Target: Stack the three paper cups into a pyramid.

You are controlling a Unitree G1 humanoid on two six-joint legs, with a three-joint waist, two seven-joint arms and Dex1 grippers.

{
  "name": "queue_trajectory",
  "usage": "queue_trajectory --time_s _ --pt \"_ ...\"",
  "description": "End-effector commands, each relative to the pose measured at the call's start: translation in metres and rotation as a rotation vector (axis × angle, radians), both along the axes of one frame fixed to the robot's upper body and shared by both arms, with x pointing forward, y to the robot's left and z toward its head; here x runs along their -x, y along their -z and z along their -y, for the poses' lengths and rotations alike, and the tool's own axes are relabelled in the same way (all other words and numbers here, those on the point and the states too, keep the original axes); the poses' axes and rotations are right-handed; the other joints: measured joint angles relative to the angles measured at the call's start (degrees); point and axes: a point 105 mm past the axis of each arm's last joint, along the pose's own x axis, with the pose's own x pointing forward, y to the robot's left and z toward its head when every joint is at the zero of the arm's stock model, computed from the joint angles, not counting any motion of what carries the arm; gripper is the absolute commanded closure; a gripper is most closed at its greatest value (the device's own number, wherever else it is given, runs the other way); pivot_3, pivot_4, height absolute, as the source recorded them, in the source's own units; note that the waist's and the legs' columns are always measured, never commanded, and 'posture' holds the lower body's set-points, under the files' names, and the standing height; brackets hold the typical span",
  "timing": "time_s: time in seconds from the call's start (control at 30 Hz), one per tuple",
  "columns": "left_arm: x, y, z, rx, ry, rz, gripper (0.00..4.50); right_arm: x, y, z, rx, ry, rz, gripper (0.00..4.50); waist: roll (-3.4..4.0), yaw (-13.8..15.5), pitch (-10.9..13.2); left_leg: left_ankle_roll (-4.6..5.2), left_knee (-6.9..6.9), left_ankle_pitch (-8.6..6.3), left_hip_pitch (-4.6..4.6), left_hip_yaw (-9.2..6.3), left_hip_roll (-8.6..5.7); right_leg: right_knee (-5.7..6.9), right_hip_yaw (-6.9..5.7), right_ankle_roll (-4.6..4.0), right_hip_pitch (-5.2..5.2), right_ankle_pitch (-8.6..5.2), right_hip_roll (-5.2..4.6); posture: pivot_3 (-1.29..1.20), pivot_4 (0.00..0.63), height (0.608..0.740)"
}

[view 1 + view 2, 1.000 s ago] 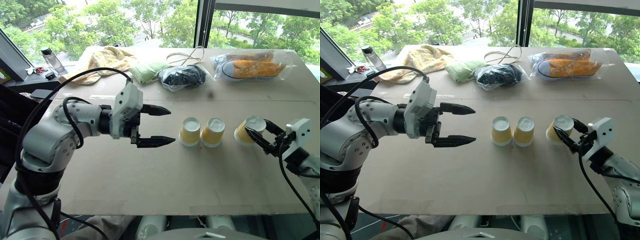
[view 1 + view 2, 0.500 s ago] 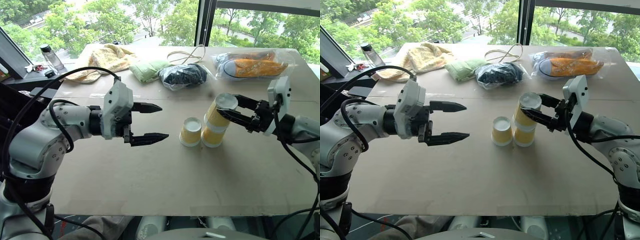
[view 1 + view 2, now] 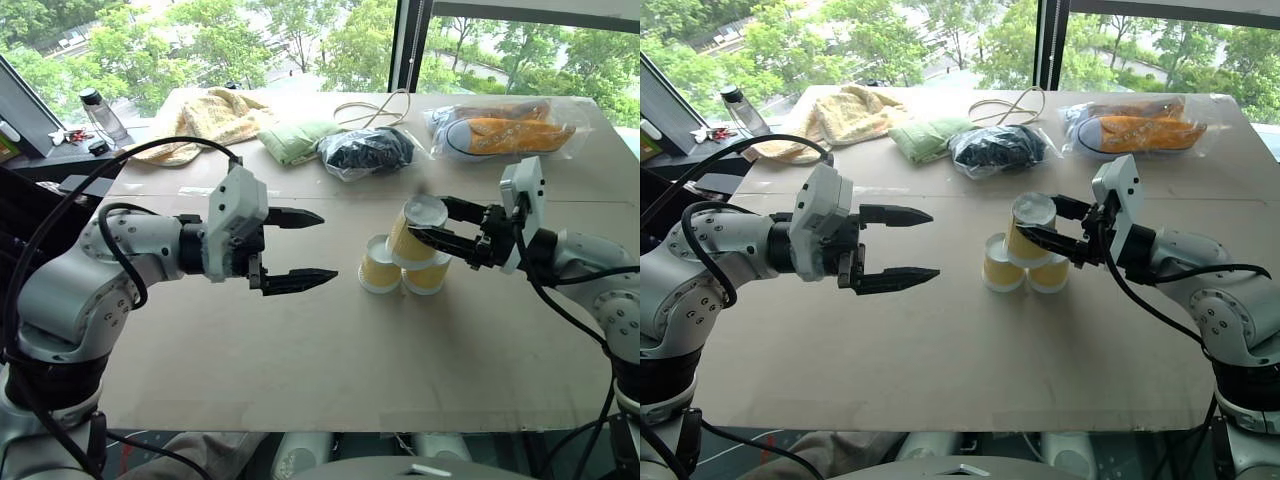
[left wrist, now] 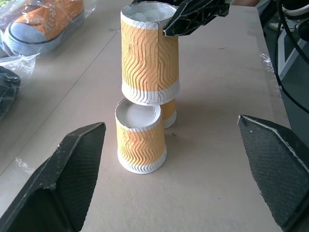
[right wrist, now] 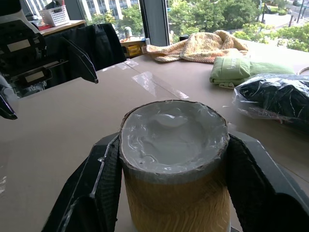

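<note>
Two paper cups stand upside down, side by side, mid-table: the left one [image 3: 379, 265] and the right one [image 3: 429, 276]. My right gripper [image 3: 424, 222] is shut on the third cup [image 3: 412, 236], its black fingers [image 5: 95, 186] on both sides. It holds the cup upside down and slightly tilted over the gap between the two. Whether it rests on them I cannot tell. In the left wrist view the held cup [image 4: 149, 58] hides most of the far cup. My left gripper [image 3: 328, 245] hangs open to the left of the cups, pointing at them, nothing between its fingers.
Along the table's far side lie a bagged pair of orange shoes [image 3: 500, 130], a black bag [image 3: 365, 152], a green cloth [image 3: 295, 140], a yellow towel [image 3: 210, 115] and a cord [image 3: 375, 112]. A bottle [image 3: 103, 118] stands on the ledge at far left.
My right gripper lifted its cup from the table's right side and carried it left, over the two standing cups. My left gripper stayed where it was, open.
</note>
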Motion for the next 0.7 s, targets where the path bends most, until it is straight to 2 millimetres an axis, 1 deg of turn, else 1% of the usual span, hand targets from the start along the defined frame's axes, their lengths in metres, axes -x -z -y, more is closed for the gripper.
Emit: queue_trajectory --time_s 0.03,0.1,0.13,0.2,0.27,0.33,0.4,0.47,0.5,0.53,0.6,0.63,0.7 --pt "0.006 -0.009 0.001 -0.002 0.014 0.047 0.00 0.001 -0.008 -0.002 0.013 -0.013 0.051 2.23 0.00 -0.01 0.00 0.00 0.00 0.00 0.00 0.00 0.00 0.00 0.00 0.00 0.00 0.00 0.00 0.00 0.150 0.740" --pt "0.005 -0.009 0.001 -0.002 0.013 0.046 0.00 0.000 -0.008 -0.002 0.018 -0.014 0.054 1.20 0.00 -0.01 0.00 0.00 0.00 0.00 0.00 0.00 0.00 0.00 0.00 0.00 0.00 0.00 0.00 0.00 0.150 0.740" --pt "0.005 -0.008 0.002 -0.002 0.014 0.045 0.00 0.000 -0.009 -0.001 0.018 -0.013 0.059 0.88 0.00 -0.01 0.00 0.00 0.00 0.00 0.00 0.00 0.00 0.00 0.00 0.00 -0.01 0.00 0.00 0.00 0.150 0.740" --pt "0.005 -0.008 0.002 0.001 0.015 0.044 0.00 0.000 -0.012 0.000 0.005 -0.015 0.068 0.04 0.00 -0.01 0.00 0.00 0.00 0.00 0.00 0.00 0.00 0.00 0.00 0.00 0.00 0.00 0.01 0.00 0.150 0.740" --pt "0.004 -0.007 0.003 0.008 0.011 0.042 0.00 0.002 -0.016 0.001 -0.011 -0.020 0.078 0.04 0.00 -0.01 0.00 0.00 -0.01 0.00 0.00 0.00 0.00 0.00 0.00 0.00 -0.01 0.00 0.00 0.00 0.150 0.740" --pt "0.002 -0.008 0.004 0.050 0.004 0.039 0.00 0.002 -0.020 0.005 -0.004 0.002 0.104 0.04 0.00 0.01 0.00 0.00 0.00 0.00 0.00 0.00 0.00 0.00 0.00 0.00 -0.01 0.00 0.00 0.00 0.150 0.740" --pt "0.000 -0.002 0.004 0.066 -0.014 0.028 0.00 0.004 -0.022 0.011 -0.001 0.015 0.110 0.04 0.00 0.03 0.00 0.00 0.00 0.00 0.00 0.00 0.00 0.00 0.00 0.00 0.00 0.00 -0.02 0.00 0.150 0.740" --pt "0.003 0.003 0.004 0.095 -0.018 0.003 0.00 0.011 -0.023 0.019 -0.004 0.012 0.102 0.04 0.00 0.08 0.00 0.00 0.00 0.00 -0.01 0.00 0.00 0.00 0.00 0.00 0.00 0.00 -0.04 0.00 0.150 0.740" --pt "0.002 0.003 0.002 0.160 -0.049 -0.007 0.00 0.015 -0.023 0.025 -0.016 0.028 0.100 0.04 -0.01 0.09 0.00 0.00 -0.01 0.00 -0.02 -0.01 0.00 -0.02 0.00 0.00 0.00 0.00 -0.06 0.00 0.150 0.740" --pt "-0.001 0.009 -0.005 0.220 -0.128 -0.013 0.00 0.018 -0.023 0.035 -0.038 0.067 0.101 0.04 0.00 0.13 0.00 -0.01 -0.02 0.00 -0.02 -0.02 0.00 -0.02 -0.03 0.00 0.00 0.00 -0.09 0.00 0.150 0.740" --pt "0.002 0.037 -0.020 0.199 -0.269 -0.076 0.00 0.025 -0.016 0.055 -0.111 0.135 0.092 0.04 -0.06 0.08 -0.02 -0.01 -0.08 -0.01 -0.02 -0.02 0.00 -0.05 -0.09 0.01 0.00 0.01 -0.21 0.00 0.150 0.740" --pt "0.007 0.047 -0.026 0.191 -0.304 -0.106 0.00 0.028 -0.007 0.064 -0.126 0.163 0.074 0.04 -0.08 -0.02 -0.04 -0.01 -0.12 -0.01 -0.03 -0.02 0.00 -0.06 -0.10 0.01 -0.01 0.01 -0.23 0.00 0.150 0.740" --pt "0.012 0.060 -0.034 0.214 -0.370 -0.122 0.00 0.037 0.015 0.078 -0.122 0.184 0.059 0.04 -0.05 0.08 -0.02 -0.01 -0.25 -0.03 0.01 0.00 0.00 -0.10 -0.09 0.01 -0.02 0.01 -0.27 0.00 0.150 0.740"
